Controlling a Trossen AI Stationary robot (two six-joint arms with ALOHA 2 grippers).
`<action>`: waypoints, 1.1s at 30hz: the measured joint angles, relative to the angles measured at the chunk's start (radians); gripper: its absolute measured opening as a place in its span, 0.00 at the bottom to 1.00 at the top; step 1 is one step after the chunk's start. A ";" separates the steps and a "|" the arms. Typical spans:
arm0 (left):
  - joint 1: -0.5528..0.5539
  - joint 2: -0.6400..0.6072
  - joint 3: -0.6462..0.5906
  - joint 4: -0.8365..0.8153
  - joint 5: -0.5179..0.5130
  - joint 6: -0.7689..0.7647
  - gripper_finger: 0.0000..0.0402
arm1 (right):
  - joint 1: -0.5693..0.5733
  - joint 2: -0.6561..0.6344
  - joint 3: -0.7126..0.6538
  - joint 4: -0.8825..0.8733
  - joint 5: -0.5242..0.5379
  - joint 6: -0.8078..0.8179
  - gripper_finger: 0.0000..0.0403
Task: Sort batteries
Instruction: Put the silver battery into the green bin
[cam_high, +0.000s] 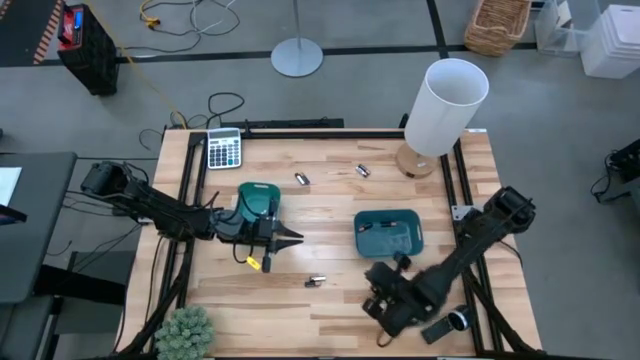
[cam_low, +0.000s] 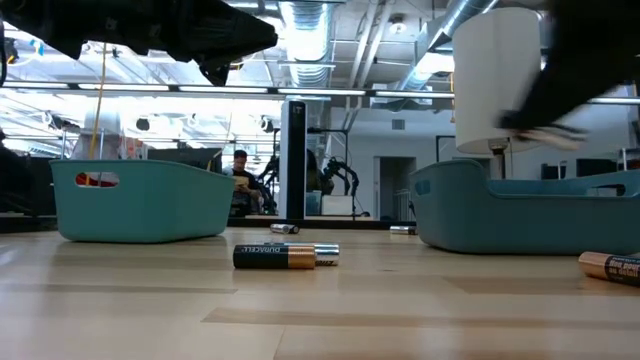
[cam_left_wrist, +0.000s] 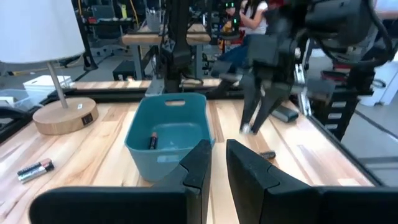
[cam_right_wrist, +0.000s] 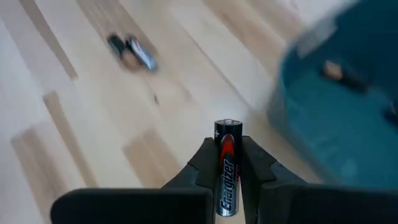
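Note:
My right gripper is shut on a black and red battery above the table, just off the near side of the right teal tray; it also shows in the high view. That tray holds two batteries. My left gripper hovers beside the left teal tray, empty, with only a narrow gap between its fingers. Loose batteries lie on their sides on the table: two pairs at the far middle, one pair at the near middle. My right gripper pinches the battery's body between its two fingers. The battery lies along the fingers, and its button end sticks out past the fingertips. The fingers point down at the table, and the battery is lifted clear of it.
A white lamp stands at the far right and a grey calculator at the far left. A black-and-silver device lies at the near right and a small green plant at the near left. A small yellow item hangs from my left gripper.

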 joint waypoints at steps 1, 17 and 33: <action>0.000 -0.010 0.000 0.001 0.000 -0.006 0.12 | -0.027 0.000 0.000 0.038 0.001 -0.063 0.11; -0.011 -0.340 0.000 -0.277 -0.030 0.020 0.12 | -0.472 0.000 0.000 0.836 -0.158 -0.986 0.11; -0.159 -0.600 0.000 -0.566 -0.275 0.059 0.12 | -0.606 0.288 0.201 1.121 -0.375 -1.058 0.11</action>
